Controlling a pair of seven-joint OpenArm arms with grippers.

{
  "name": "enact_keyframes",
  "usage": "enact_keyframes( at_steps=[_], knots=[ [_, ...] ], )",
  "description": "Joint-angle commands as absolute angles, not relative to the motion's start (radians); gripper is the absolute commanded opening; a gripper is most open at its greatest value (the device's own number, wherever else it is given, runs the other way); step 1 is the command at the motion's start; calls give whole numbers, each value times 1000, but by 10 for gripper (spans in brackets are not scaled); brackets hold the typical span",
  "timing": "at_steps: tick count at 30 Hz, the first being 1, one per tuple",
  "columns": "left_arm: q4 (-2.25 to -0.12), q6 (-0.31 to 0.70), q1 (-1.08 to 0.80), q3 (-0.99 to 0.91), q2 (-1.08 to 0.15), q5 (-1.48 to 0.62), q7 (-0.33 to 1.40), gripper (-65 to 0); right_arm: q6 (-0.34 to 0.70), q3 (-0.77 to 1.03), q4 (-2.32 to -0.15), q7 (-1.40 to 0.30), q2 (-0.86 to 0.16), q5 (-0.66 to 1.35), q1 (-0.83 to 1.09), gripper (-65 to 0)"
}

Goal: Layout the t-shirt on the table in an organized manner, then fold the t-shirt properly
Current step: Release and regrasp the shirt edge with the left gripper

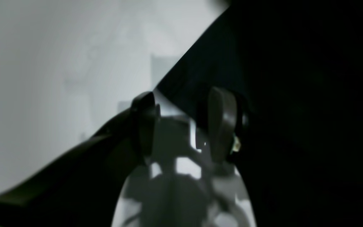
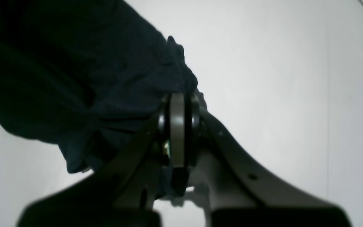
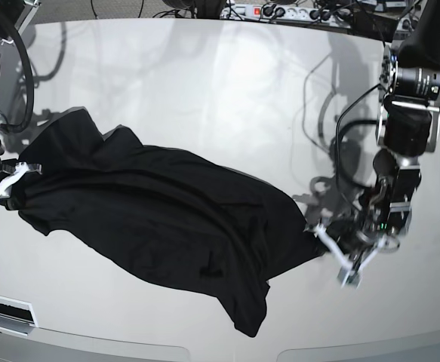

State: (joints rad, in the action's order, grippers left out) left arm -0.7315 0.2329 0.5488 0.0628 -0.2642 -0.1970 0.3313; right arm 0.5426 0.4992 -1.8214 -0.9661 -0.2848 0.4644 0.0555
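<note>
While the t-shirt (image 3: pixel 159 219) lies stretched but rumpled across the middle of the worktop (image 3: pixel 227 83), running from nine o'clock toward four o'clock in the base view, the step in hand looks like the laying-out, not yet the folding. The right tool (image 2: pixel 177 104) at nine o'clock is pressed together, pinching a bunch of the black cloth between its pads. The left tool (image 1: pixel 181 123) at four o'clock stands spread, with the cloth's edge lying beside one finger (image 1: pixel 222 123) and nothing clamped between the two; whether that finger touches the cloth I cannot tell.

To do this well, I judge the left tool should close on the near corner of the fabric, taking one layer only, then both should draw apart gently along the nine-to-four line until the wrinkles flatten. The tail drooping toward six o'clock will need spreading separately. Pulling too hard risks dragging the whole garment off centre.
</note>
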Motion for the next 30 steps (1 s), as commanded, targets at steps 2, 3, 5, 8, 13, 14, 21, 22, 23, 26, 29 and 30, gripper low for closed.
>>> enact_keyframes(
  at_steps=[2,3,5,8,13,14,21,22,23,26,29,30],
  knots=[
    [-693,239,588,58,-253,-241,245,-366,543,504,-1841,-944,-302,475,41,-650],
    [-673,243,588,58,-246,-240,223,-366,543,504,-1841,-944,-302,475,42,-650],
    [-650,262,588,58,-228,-223,209,-366,543,504,-1841,-944,-301,476,41,-650],
    [-655,284,590,58,-207,-192,209,-366,543,504,-1841,-944,-299,476,41,-650],
    [-700,188,597,58,-179,-192,210,-366,543,504,-1841,-945,-300,475,41,-650],
    [-707,168,596,58,-173,-192,210,-366,543,504,-1841,-945,-300,475,41,-650],
    [-712,25,593,58,-138,-192,209,-388,543,504,-1841,-944,-299,475,41,-650],
    [-712,25,595,58,-136,-192,207,-446,543,504,-1841,-944,-299,476,41,-650],
    [-712,30,597,58,-133,-193,209,-537,543,504,-1841,-944,-299,476,41,-650],
    [-712,45,605,58,-128,-192,237,-650,539,504,-1841,-944,-299,476,41,-650],
    [-712,94,608,58,-127,-190,237,-650,535,504,-1841,-944,-299,476,41,-650],
    [-712,106,607,58,-127,-178,236,-650,535,504,-1841,-944,-299,476,42,-650]
  ],
)
